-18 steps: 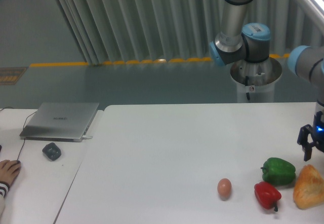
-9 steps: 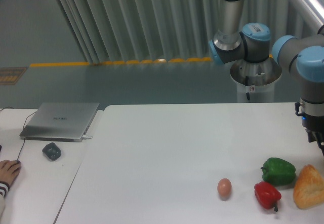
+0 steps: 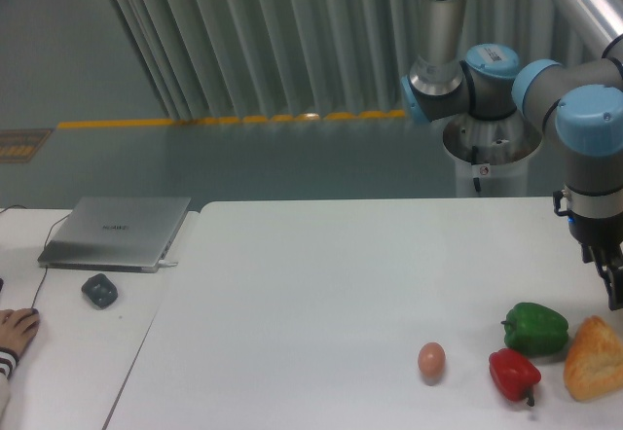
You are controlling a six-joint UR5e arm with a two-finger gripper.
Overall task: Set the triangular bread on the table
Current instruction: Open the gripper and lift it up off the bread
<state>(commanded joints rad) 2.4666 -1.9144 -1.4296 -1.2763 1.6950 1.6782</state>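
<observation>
The white table (image 3: 311,284) bears the triangular bread (image 3: 594,357) at its near right edge, beside a green pepper (image 3: 536,328), red pepper (image 3: 514,374) and egg (image 3: 431,359). The gripper (image 3: 613,279) hangs well above the bread, cropped; opening cannot be told

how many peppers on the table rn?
2. The green pepper sits near the right edge of the table; the red pepper lies just in front of it, between the egg and the triangular bread. None appear hidden.
</observation>
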